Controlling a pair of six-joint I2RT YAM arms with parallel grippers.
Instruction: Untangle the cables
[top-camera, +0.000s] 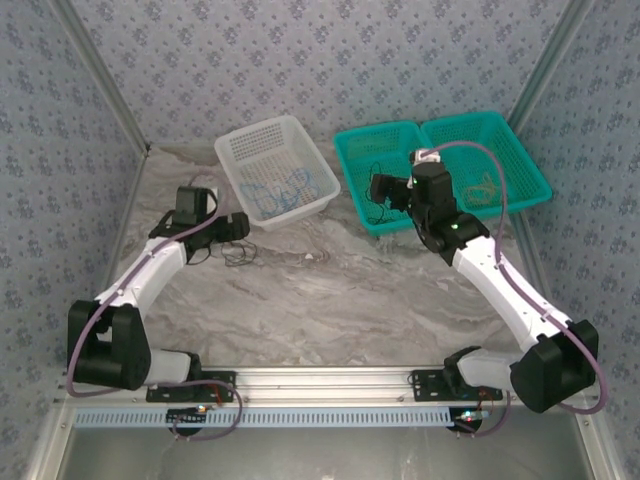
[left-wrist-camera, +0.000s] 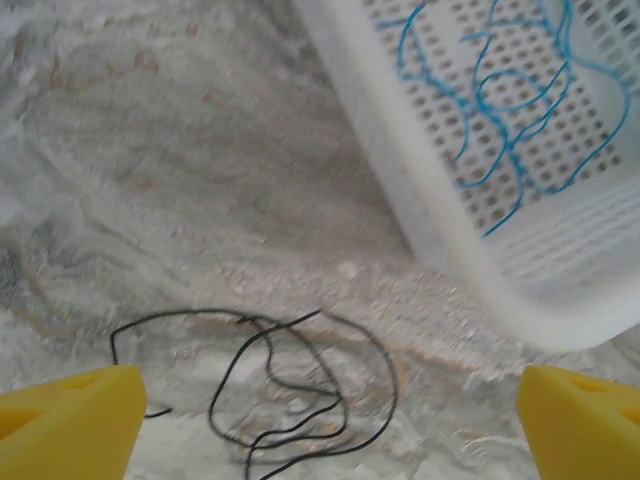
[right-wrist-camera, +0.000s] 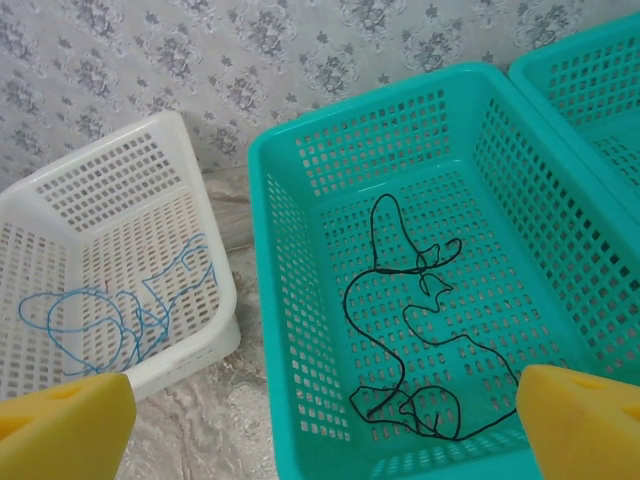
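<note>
While blue cables (left-wrist-camera: 505, 150) sit in white basket (left-wrist-camera: 470, 260), black cable (left-wrist-camera: 300, 385) beside it awaits sorting; L gripper (left-wrist-camera: 328, 415) & R gripper (right-wrist-camera: 325, 420) wide open, empty.

blue cables (left-wrist-camera: 505, 150), apparently tangled: white basket (right-wrist-camera: 110, 180) | black cables (right-wrist-camera: 385, 268): teal basket (right-wrist-camera: 370, 100), table (left-wrist-camera: 150, 150)

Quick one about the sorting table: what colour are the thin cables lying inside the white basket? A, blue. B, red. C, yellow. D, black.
A: the loose strands lying on the perforated floor of the white basket are blue cables, seen in the right wrist view.
</note>
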